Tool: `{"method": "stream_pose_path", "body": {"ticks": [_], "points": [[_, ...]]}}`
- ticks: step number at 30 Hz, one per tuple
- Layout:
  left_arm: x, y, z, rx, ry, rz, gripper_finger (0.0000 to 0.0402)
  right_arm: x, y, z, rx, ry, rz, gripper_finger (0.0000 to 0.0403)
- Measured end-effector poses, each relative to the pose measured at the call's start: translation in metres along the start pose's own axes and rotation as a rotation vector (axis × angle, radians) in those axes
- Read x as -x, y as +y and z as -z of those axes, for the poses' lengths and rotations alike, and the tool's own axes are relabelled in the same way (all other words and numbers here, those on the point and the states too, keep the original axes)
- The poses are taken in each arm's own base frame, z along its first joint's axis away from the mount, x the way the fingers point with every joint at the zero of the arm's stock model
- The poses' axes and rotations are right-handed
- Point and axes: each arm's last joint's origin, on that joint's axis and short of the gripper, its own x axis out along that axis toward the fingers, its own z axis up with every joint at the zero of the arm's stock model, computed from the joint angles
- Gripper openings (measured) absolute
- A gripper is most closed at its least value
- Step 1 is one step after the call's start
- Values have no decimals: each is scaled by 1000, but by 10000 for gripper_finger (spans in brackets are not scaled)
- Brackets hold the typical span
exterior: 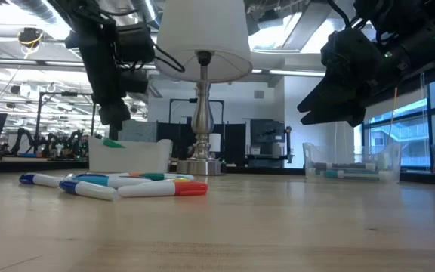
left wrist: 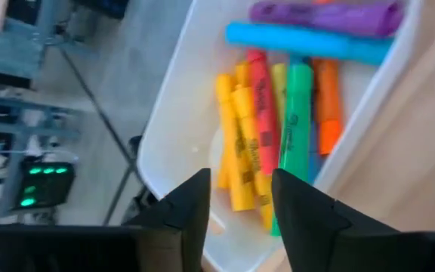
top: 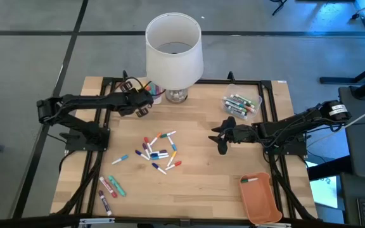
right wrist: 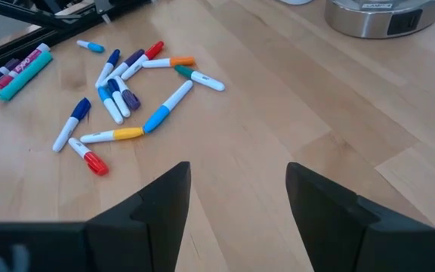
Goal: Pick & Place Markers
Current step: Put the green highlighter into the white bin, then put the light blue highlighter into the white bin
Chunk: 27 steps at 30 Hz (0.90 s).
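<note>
The left pincer [top: 142, 109] hangs over the white bin [left wrist: 174, 121] at the upper left of the bench [top: 208, 180] in the high view, just beside the lamp [top: 173, 50]; its fingers [left wrist: 189, 208] stand spread with nothing between them, and the left wrist view looks straight down on highlighters [left wrist: 278, 113] lying side by side in the bin, so this reads as the drop-off of one marker. To finish the step well, the arm should lift straight up before swinging away, so the fingers do not catch the bin's wall or the lamp base. The loose markers [top: 158, 152] lie in a cluster at the centre of the high view, with a few bigger ones [top: 109, 187] at lower left. The next pick is best made on a marker at the cluster's edge, fingers across its barrel, so neighbours are not dragged along. The right pincer [top: 222, 143] waits right of centre, spread and holding nothing, near a clear box of markers [top: 241, 103], with an orange tray [top: 262, 201] at lower right
</note>
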Motion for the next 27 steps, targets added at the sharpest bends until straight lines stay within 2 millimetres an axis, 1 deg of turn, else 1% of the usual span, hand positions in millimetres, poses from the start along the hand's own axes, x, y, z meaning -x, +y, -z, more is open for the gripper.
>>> {"method": "stream_pose_path", "body": {"ticks": [4, 6, 8, 11, 16, 18, 21, 24, 27], "points": [[1, 0, 1, 43, 3, -28, 159, 0, 0, 0, 1, 0, 0, 217], [4, -5, 0, 56, -8, 26, 162, 0, 0, 0, 1, 0, 0, 217], [10, -13, 1, 28, -13, 125, 162, 0, 0, 0, 2, 0, 0, 217], [28, -25, 0, -6, -16, 260, 156, 0, 0, 0, 1, 0, 1, 217], [72, -45, 11, -24, 80, 446, 141, 0, 0, 0, 0, -1, 1, 217], [89, -58, 22, -25, 136, 556, 135, 0, 0, 0, -2, -1, 1, 217], [112, -81, 44, -41, 204, 683, 126, 0, 0, 0, -15, 0, -1, 217], [129, -102, 71, -34, 255, 725, 121, 0, 0, 0, -28, 7, -13, 217], [143, -115, 95, -1, 300, 735, 122, 0, 0, 0, -37, 7, -15, 217]]}}
